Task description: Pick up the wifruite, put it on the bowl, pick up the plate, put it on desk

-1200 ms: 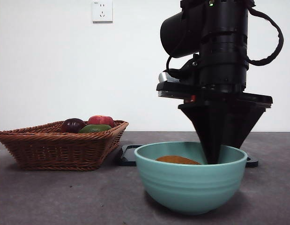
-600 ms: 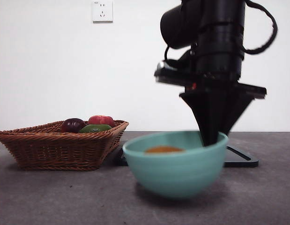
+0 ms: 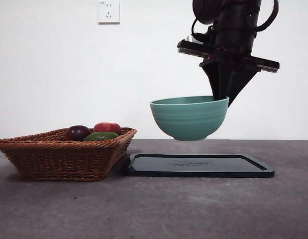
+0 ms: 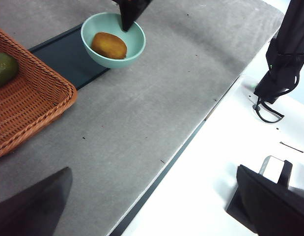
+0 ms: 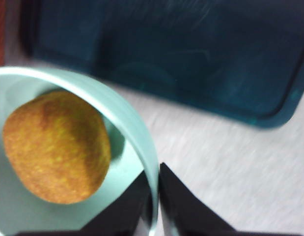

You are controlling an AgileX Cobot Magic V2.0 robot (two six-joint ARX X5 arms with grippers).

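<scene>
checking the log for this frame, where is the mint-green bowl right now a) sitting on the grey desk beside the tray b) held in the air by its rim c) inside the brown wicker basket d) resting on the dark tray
b: the round mint-green ridged bowl hangs clear above the flat dark rectangular tray, its rim pinched by the right hand, with the brownish-orange oval fruit inside it.

the right tool (image 5: 154,204) pinches the rim of the mint-green bowl (image 5: 137,130), one black jaw inside the wall and one outside. the brownish-orange wifruite (image 5: 56,146) lies in the bowl. beyond the rim, blurred, are the grey table (image 5: 230,157) and a dark tray (image 5: 166,54).
</scene>
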